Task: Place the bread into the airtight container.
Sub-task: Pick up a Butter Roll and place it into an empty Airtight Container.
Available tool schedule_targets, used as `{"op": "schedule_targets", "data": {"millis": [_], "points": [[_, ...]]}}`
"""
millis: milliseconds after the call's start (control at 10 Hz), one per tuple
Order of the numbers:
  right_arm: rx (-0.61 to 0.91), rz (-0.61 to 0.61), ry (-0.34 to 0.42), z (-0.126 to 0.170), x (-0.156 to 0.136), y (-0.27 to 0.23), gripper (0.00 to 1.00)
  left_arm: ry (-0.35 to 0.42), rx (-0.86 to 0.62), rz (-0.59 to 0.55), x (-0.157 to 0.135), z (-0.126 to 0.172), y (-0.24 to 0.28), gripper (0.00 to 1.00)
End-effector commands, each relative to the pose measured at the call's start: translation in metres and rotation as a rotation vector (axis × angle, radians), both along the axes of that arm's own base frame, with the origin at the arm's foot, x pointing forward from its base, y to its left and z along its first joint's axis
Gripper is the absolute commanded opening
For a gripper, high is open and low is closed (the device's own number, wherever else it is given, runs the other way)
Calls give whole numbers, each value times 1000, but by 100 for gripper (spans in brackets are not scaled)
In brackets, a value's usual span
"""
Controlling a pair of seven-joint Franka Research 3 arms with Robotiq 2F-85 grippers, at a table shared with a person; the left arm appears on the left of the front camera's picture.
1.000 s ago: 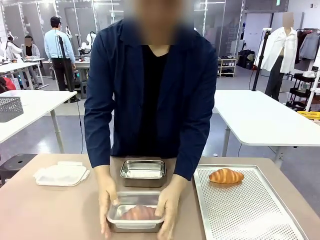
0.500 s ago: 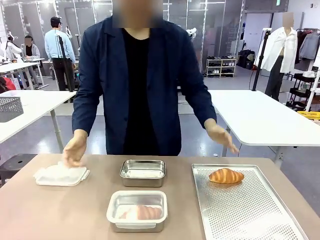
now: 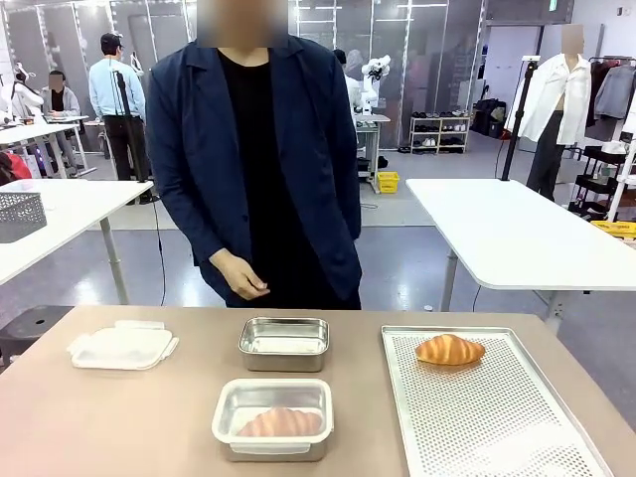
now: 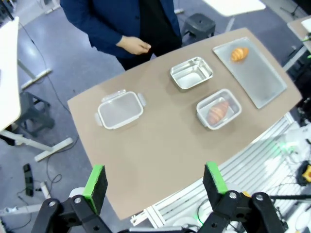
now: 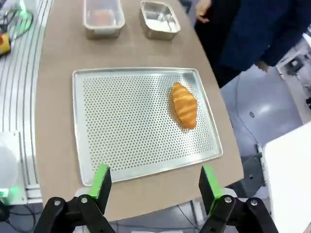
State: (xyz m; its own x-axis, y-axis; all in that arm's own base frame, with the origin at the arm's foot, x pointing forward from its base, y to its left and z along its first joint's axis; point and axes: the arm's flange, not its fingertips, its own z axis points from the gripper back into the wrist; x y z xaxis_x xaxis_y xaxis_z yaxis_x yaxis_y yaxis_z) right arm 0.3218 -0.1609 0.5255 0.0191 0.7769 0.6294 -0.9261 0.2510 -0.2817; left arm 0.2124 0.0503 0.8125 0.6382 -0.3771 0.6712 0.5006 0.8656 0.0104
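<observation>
Hand (image 3: 238,275) withdrawn from container (image 3: 270,450) holding bread (image 3: 280,423); left fingers (image 4: 95,180), right fingers (image 5: 102,180) spread wide, empty.

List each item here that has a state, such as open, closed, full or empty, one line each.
near container: bread inside, clear lid seemingly on
far container: open, empty
loose lid: lying flat on the table
tray: holds one croissant
left gripper: open, empty
right gripper: open, empty
</observation>
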Motion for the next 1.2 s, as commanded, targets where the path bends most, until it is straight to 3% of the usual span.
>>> {"op": "schedule_targets", "data": {"millis": [0,200,400,800,1100], "points": [[-199,82,63,-4,47,47,91,-1,9,-6,0,0,0,100],[-365,125,85,-16,97,87,91,-1,9,-6,0,0,0,100],[-423,219,105,-38,143,124,91,-1,9,-6,0,0,0,100],[-520,106,115,-87,200,177,91,-1,9,-6,0,0,0,100],[-571,49,109,-121,226,198,91,-1,9,-6,0,0,0,100]]}}
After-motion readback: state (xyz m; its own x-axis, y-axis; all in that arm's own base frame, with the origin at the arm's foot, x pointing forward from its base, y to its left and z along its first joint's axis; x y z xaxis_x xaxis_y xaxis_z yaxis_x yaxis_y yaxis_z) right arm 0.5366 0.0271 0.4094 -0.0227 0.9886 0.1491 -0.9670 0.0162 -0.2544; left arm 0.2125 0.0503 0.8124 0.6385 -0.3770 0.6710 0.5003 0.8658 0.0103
